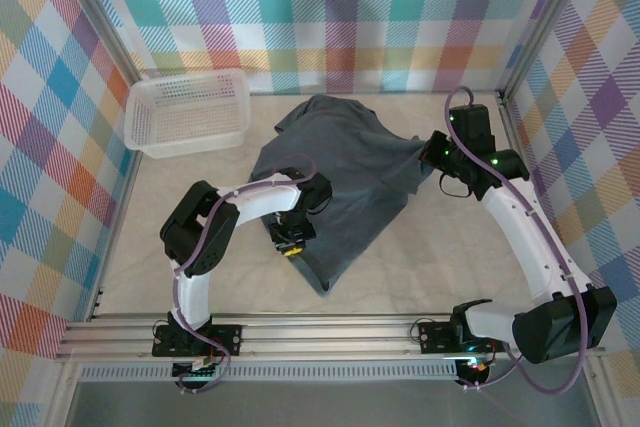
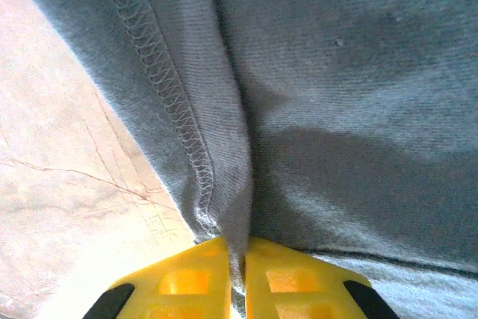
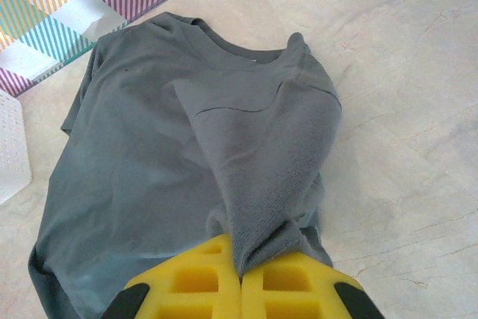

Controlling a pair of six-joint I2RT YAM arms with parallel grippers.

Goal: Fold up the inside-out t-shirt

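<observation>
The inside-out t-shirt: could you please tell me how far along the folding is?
Little looks done: the t-shirt lies loosely spread on the table, with no neat fold showing. In hand: the left gripper is shut on an edge beside the stitched seam, and the right gripper is shut on a bunched-up side of the cloth. Left: the folds themselves, none of which looks made yet.
</observation>
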